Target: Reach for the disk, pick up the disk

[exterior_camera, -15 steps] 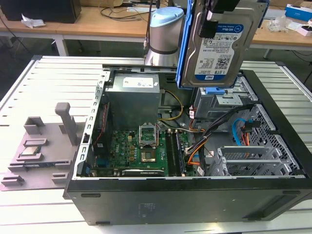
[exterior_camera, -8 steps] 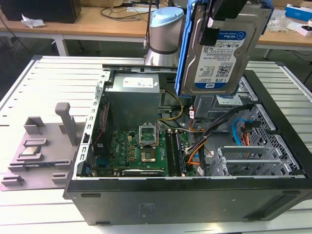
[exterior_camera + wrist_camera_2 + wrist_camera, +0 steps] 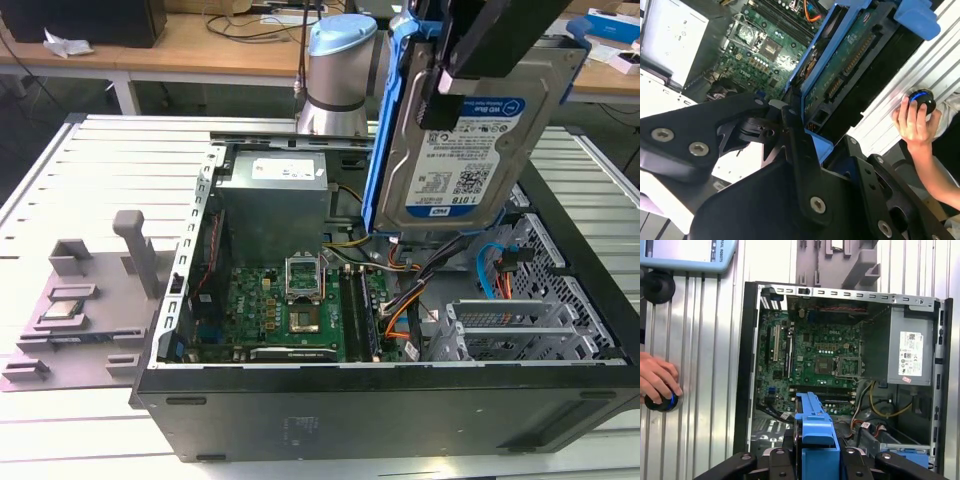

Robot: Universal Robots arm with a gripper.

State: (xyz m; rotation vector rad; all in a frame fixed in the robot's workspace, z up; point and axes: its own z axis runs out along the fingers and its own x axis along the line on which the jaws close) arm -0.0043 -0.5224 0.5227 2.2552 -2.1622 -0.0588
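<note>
One end effector (image 3: 455, 75) clamped on disk (image 3: 465, 150) — held tilted above open computer case (image 3: 380, 400).

The arm (image 3: 338, 75) is a silver-grey metal tube topped by a rounded pale blue joint cap, with a thin cable running down its side. The hand (image 3: 790, 165) is matte black, built of flat angular linkage plates pinned with bright silver screws and hex bolts. Its black fingers (image 3: 775, 462) carry round screw heads near the knuckles in the first wrist view.
</note>
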